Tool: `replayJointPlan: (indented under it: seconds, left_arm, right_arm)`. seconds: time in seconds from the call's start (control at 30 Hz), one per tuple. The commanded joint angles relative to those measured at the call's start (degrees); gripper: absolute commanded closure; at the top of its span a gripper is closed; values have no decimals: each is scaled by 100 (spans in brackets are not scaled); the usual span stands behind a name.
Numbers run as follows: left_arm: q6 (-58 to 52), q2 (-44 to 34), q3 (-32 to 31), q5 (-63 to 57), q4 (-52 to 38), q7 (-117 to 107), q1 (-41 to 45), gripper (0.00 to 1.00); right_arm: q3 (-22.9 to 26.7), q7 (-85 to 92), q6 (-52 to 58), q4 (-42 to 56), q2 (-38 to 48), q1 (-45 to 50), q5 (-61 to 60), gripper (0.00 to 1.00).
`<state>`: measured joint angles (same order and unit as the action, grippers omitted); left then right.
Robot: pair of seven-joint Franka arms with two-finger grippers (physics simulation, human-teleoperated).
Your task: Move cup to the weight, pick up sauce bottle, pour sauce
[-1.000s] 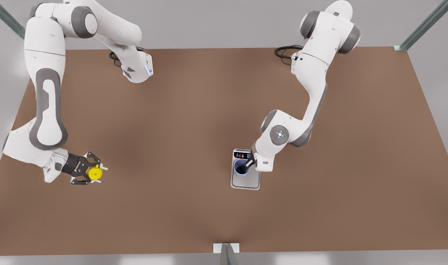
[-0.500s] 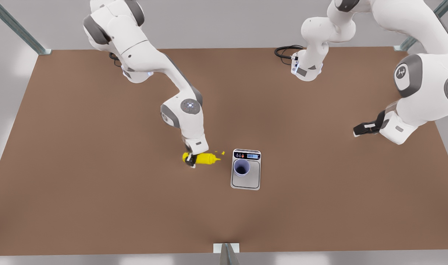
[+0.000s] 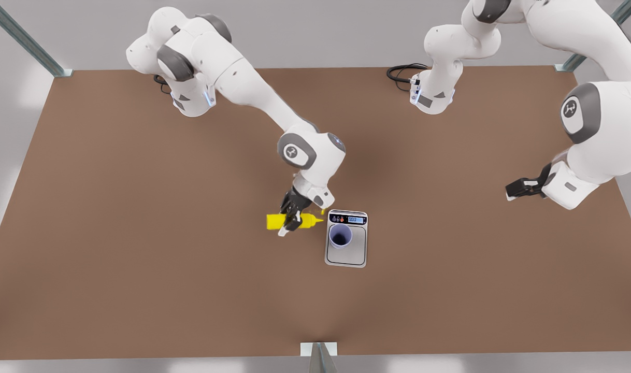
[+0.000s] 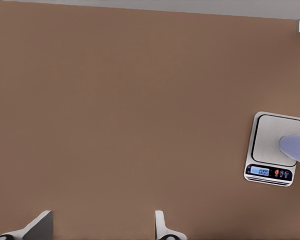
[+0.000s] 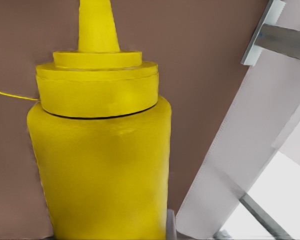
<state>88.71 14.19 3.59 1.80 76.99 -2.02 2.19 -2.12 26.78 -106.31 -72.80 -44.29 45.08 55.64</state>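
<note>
The cup (image 3: pixel 340 235) stands upright on the weight (image 3: pixel 346 255), on the plate's upper half just below the dark display strip, lower centre of the front view. The weight lies flat on the brown desk (image 3: pixel 139 290) with its display end toward the top of the frame. Just beside the weight's upper left corner, the sauce bottle (image 3: pixel 282 221) is held lying horizontal, its nozzle pointing toward the front view's right and ending close to the weight's display strip, short of the cup's rim. The right tool (image 3: pixel 290 220) is pinching the sauce bottle across its body near mid-length, reaching down from the arm whose base stands at the upper left of the front view. In the right wrist view the sauce bottle (image 5: pixel 100 165) sits close to the lens, with a thin yellow thread showing beside its shoulder. The left tool (image 3: pixel 520 188) hangs at the right edge of the front view, well apart from the weight, waiting; its fingers (image 4: pixel 37 227) stand spread with nothing between them, and its wrist view shows the weight (image 4: pixel 274 149) and the cup (image 4: pixel 296 149) at the frame's right edge.
</note>
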Motion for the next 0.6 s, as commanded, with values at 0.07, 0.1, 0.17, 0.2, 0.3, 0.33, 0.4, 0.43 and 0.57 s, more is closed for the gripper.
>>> replayJointPlan:
  seconds: [0.07, 0.1, 0.17, 0.2, 0.3, 0.33, 0.4, 0.43, 0.57]
  left_arm:
    - [199, 207, -16, 57, -9, -79, 1, 0]
    - [208, 189, -16, 66, -9, -105, 10, 0]
    - [182, 180, -16, 58, 18, -132, 10, 0]
    - [182, 180, -16, 58, 18, -141, 10, 0]
    - [190, 189, -16, 58, 18, -141, 10, 0]
    - [190, 198, -16, 58, 26, -141, 10, 0]
    - [199, 198, -16, 58, 18, -141, 10, 0]
    - [190, 198, -16, 66, 26, -141, 10, 0]
    - [190, 198, -16, 66, 26, -123, 10, 0]
  right_arm:
    - [36, -410, 102, 407, -300, 10, 175, 49]
    - [27, -472, 102, 608, -440, 1, 272, 49]
    - [45, -499, 93, 987, -686, 54, 447, 49]
    - [45, -499, 84, 1040, -730, 63, 526, 49]
    - [45, -473, 67, 1049, -739, 142, 869, 49]
    - [36, -437, 67, 1040, -748, 195, 1176, 49]
    - [36, -262, 14, 1075, -810, 212, 1713, 49]
    - [36, -235, -4, 1198, -897, 221, 1757, 49]
    - [27, -218, -4, 1260, -959, 291, 2135, 49]
